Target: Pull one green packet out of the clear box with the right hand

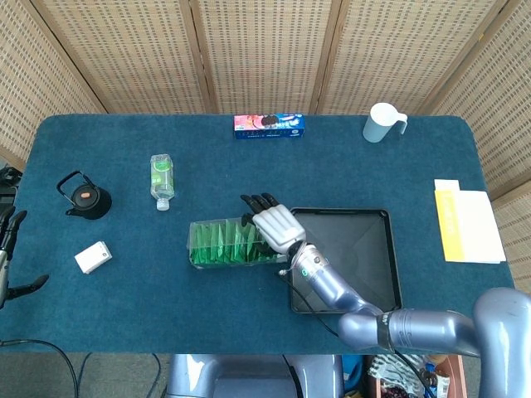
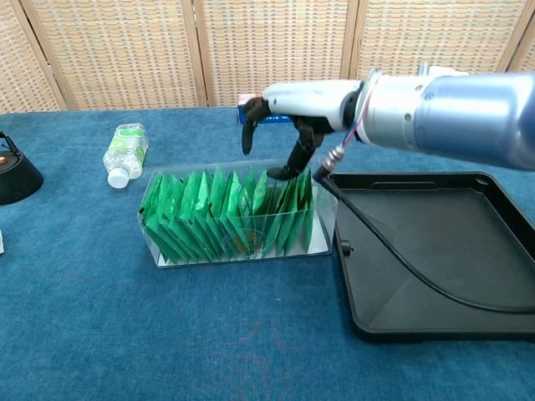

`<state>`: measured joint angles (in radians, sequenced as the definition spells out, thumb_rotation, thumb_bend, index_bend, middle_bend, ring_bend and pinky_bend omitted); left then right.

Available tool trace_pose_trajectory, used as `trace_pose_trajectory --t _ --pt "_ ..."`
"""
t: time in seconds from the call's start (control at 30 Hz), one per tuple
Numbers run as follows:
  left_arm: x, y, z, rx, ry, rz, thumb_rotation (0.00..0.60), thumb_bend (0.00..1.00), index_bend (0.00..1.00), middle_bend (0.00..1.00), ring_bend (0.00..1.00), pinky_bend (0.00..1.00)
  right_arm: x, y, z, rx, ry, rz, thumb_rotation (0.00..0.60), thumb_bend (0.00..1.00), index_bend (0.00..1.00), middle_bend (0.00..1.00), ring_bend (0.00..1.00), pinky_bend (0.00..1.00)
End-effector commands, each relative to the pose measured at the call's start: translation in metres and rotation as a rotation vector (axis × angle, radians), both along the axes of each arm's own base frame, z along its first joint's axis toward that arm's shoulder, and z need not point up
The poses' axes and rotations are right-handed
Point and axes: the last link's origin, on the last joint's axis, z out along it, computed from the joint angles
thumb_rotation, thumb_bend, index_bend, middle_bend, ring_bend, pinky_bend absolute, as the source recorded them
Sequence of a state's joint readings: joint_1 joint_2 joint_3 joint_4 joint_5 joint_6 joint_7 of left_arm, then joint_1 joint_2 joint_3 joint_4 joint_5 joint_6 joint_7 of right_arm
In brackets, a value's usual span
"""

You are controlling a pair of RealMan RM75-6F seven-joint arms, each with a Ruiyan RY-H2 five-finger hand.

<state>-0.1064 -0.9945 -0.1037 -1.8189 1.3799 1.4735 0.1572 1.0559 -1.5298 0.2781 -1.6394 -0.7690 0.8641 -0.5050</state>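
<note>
A clear box (image 1: pixel 217 245) (image 2: pixel 328 219) filled with a row of upright green packets (image 1: pixel 224 240) (image 2: pixel 226 213) lies on the blue table, left of a black tray (image 1: pixel 390 249). My right hand (image 1: pixel 278 224) (image 2: pixel 305 104) hovers over the box's right end, fingers (image 2: pixel 294 159) spread and curved, their tips at the tops of the rightmost packets. No packet is lifted or visibly pinched. My left hand (image 1: pixel 10 253) shows only at the far left edge of the head view, its dark fingers apart and holding nothing.
The black tray (image 2: pixel 435 251) sits right beside the box. A water bottle (image 1: pixel 162 178) (image 2: pixel 125 150), a black kettle (image 1: pixel 83 197) and a small white box (image 1: pixel 93 257) lie to the left. A biscuit pack (image 1: pixel 270 126), a cup (image 1: pixel 383 123) and yellow-white papers (image 1: pixel 469 224) lie further off.
</note>
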Motion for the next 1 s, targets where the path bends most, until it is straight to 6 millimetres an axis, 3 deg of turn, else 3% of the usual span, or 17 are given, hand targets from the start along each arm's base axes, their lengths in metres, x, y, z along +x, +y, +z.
trace_pose_trajectory --t 0.03,0.3,0.67,0.83,1.0 --pt "0.0 0.001 0.0 -0.001 -0.003 0.001 0.6 0.07 0.0 0.0 0.0 0.0 0.009 -0.009 0.011 -0.034 -0.044 -0.013 0.6 0.55 0.36 0.01 0.0 0.0" --pt "-0.002 0.002 0.002 -0.002 -0.016 0.008 0.6 0.07 0.0 0.0 0.0 0.0 0.027 -0.042 0.03 -0.133 -0.105 -0.072 0.6 0.55 0.36 0.01 0.0 0.01" --pt "-0.006 0.006 0.005 -0.005 -0.036 0.028 0.6 0.07 0.0 0.0 0.0 0.0 0.033 -0.081 0.025 -0.253 -0.066 -0.169 0.6 0.55 0.36 0.0 0.0 0.02" --pt "-0.007 0.008 0.003 -0.018 -0.035 0.03 0.6 0.07 0.0 0.0 0.0 0.0 0.027 -0.09 0.018 -0.297 -0.025 -0.198 0.6 0.52 0.36 0.0 0.0 0.02" --pt "-0.008 0.01 0.001 -0.031 -0.032 0.032 0.6 0.07 0.0 0.0 0.0 0.0 0.029 -0.084 0.018 -0.294 -0.047 -0.164 0.6 0.41 0.35 0.0 0.0 0.02"
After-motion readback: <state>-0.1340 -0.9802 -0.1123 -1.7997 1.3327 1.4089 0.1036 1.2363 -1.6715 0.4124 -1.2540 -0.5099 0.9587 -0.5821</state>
